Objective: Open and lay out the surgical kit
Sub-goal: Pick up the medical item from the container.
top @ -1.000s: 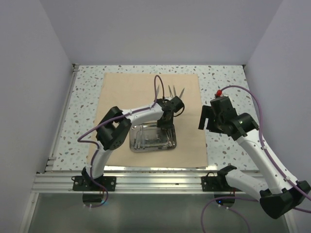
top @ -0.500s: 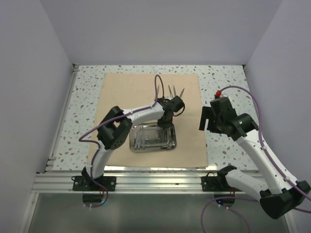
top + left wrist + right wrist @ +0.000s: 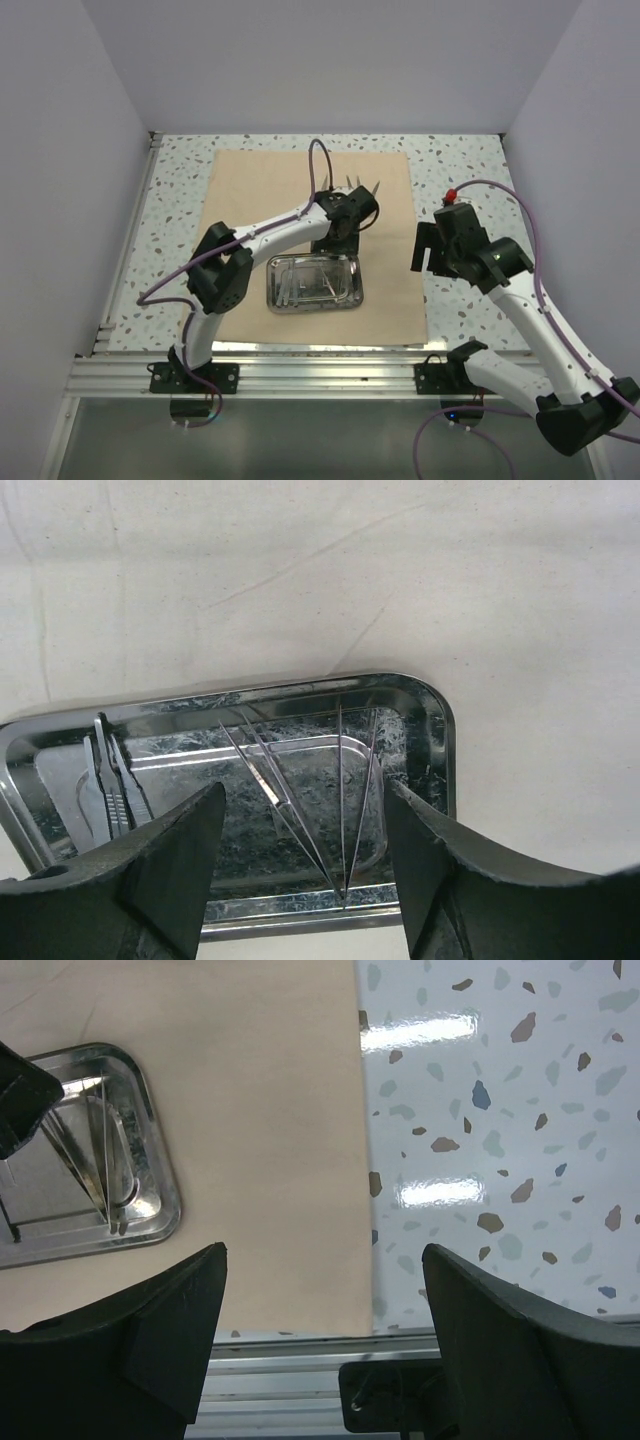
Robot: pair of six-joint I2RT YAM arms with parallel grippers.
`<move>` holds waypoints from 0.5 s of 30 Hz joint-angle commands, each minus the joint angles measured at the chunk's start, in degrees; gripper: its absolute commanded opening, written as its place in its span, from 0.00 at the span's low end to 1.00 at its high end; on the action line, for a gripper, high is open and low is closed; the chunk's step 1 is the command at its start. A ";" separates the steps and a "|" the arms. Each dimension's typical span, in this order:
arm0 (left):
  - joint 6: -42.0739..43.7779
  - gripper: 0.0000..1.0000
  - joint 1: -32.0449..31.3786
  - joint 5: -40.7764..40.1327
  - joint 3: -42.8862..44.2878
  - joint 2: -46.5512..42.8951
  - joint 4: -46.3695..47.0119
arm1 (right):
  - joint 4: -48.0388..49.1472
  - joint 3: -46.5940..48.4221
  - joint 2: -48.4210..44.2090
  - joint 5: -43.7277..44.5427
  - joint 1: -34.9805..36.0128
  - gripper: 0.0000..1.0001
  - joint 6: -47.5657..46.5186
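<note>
The tan cloth wrap [image 3: 260, 190] lies spread flat on the table. The steel tray [image 3: 350, 295] sits on its near half and holds two tweezers [image 3: 355, 780] and about three slim, straight tools. Two more slim tools [image 3: 375, 187] lie on the cloth beyond the tray, partly hidden by the left wrist. My left gripper [image 3: 333, 242] is open and empty above the tray's far edge; in the left wrist view [image 3: 303, 800] the tray [image 3: 440, 740] shows between its fingers. My right gripper [image 3: 427, 250] is open and empty above the cloth's right edge [image 3: 325, 1260].
The speckled terrazzo table [image 3: 460, 170] shows around the cloth. An aluminium rail [image 3: 300, 375] runs along the near edge and also shows in the right wrist view [image 3: 280, 1380]. Walls close in the left, right and far sides.
My left gripper has lifted and drawn back from the tray's far right corner toward the far side, empty. The right arm has barely moved.
</note>
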 commanded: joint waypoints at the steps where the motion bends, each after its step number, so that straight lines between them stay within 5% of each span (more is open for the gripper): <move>1: -1.04 0.68 -0.47 -1.58 -1.99 -3.57 -1.47 | 0.36 -0.17 -1.45 -0.59 0.25 0.82 -0.16; 15: -2.52 0.59 -0.83 -2.37 -6.40 -2.44 -0.94 | -1.49 -0.79 -3.21 0.20 0.25 0.82 0.45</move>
